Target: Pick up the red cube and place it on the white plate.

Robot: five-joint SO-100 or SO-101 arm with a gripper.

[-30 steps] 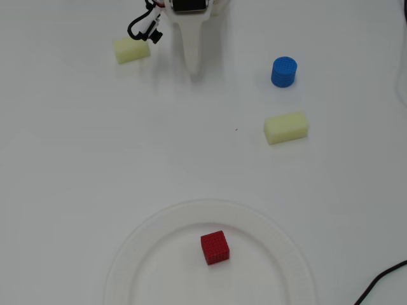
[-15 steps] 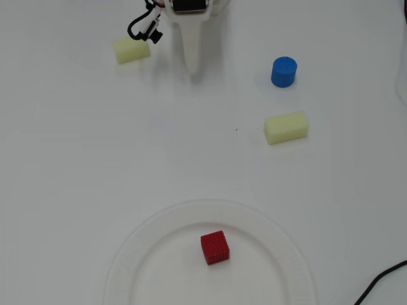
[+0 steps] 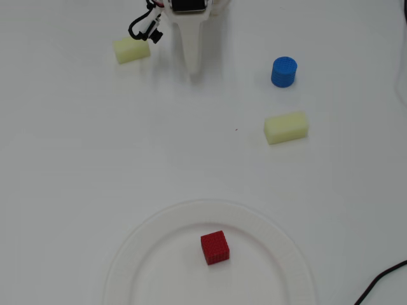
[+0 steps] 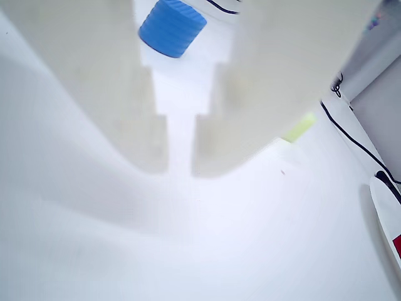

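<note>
Claw (image 4: pixel 180 164): clenched to a thin slit, empty, low over the desk (image 3: pixel 76 165). Red cube (image 3: pixel 215 247): resting on the white plate (image 3: pixel 280 244), well apart from the claw. Blue cylinder (image 3: pixel 283 72) and two pale yellow blocks (image 3: pixel 286 127) on the desk.

**Cut off and hidden**

In the overhead view the white plate (image 3: pixel 280 236) runs off the bottom edge, and the arm is cropped at the top. In the wrist view the blurred gripper (image 4: pixel 180 164) hides most of a pale yellow block (image 4: pixel 299 127); only a corner of the red cube (image 4: pixel 397 246) shows.
</note>
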